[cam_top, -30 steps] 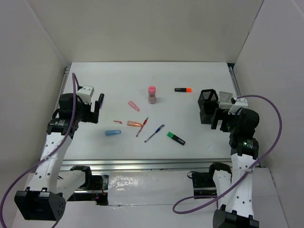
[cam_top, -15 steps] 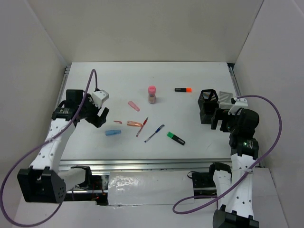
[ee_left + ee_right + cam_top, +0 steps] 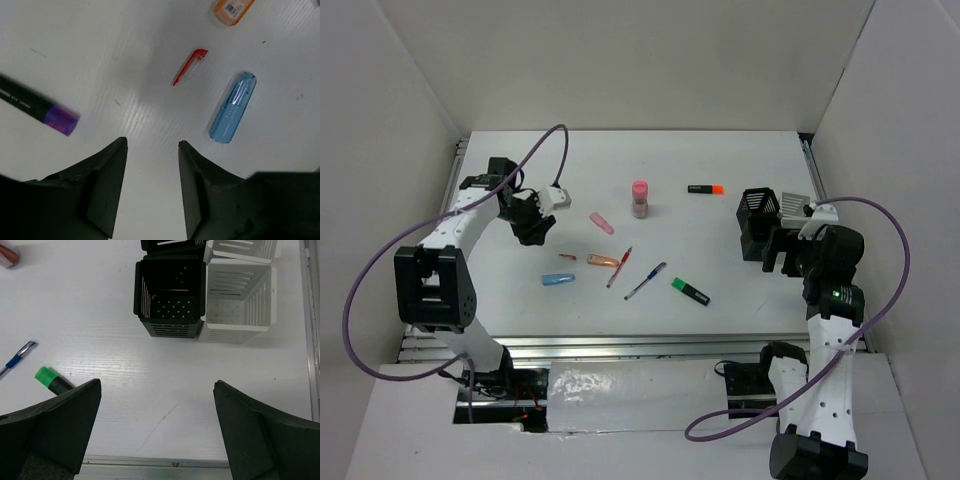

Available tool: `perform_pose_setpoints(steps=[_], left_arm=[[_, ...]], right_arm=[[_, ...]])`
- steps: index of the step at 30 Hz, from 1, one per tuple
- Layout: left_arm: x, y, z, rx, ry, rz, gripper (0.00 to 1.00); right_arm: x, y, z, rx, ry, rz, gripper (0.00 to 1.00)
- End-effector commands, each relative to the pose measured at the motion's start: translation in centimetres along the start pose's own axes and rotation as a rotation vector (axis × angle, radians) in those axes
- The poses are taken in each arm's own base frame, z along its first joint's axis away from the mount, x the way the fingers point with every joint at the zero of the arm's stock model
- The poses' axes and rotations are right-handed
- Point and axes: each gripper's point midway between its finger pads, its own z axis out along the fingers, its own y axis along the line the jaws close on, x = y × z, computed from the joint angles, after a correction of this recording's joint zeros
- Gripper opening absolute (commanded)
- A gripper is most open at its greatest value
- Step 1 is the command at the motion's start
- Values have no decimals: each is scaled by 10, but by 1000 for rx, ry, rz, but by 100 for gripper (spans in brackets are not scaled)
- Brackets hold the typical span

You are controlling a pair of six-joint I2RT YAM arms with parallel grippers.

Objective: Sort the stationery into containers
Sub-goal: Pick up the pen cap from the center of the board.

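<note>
The left arm point(image 3: 460, 222) runs up the left edge of the white desk point(image 3: 720, 150), then bends right at the elbow, so its wrist points in toward the scattered stationery. The left jaws stand partly apart over bare desk and grip nothing. The right arm point(image 3: 835, 275) rises upright at the right side with its wrist facing the containers. The right jaws are spread wide and empty.

The square black mesh pen cup point(image 3: 170, 300) and the white slotted tray point(image 3: 240, 300) stand touching near the right rail, the cup on the inner side. Bare desk lies between them and the right jaws.

A pink-capped stubby cylinder point(image 3: 640, 198) and an orange-and-black highlighter point(image 3: 704, 189) sit toward the far side, well apart. Nearer are a pink cap-like piece point(image 3: 602, 222), a red pen point(image 3: 619, 267), a blue pen point(image 3: 645, 281) and a green-and-black highlighter point(image 3: 690, 291).

Just ahead of the left jaws lie a translucent blue cap-like piece point(image 3: 233, 107) and a small red clip point(image 3: 190, 66). An orange cap-like piece point(image 3: 233, 9) is cut by the top edge of the left wrist view. A black marker with a purple end point(image 3: 37, 106) runs off that view's left edge, and the wrist covers it from above. The right wrist view shows the highlighter's green end and the blue pen's tip.
</note>
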Motion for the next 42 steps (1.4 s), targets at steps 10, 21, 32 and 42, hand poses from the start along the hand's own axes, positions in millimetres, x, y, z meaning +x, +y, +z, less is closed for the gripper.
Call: perform_pose_setpoints(steps=[10,21,32,42], left_arm=[[-3,-20,44,248,-141,351,48],[10,-21,66,275,-140,425,45],[16,-12,83,234,-84,424,43],[16,-16,101,287,-37,428,42]], right_arm=[[-19,1,-4,-28,12,-2,100],[-20,1,-2,-45,23,16,100],[-22,2,1,-60,30,22,100],[-27,2,0,-73,28,1,100]])
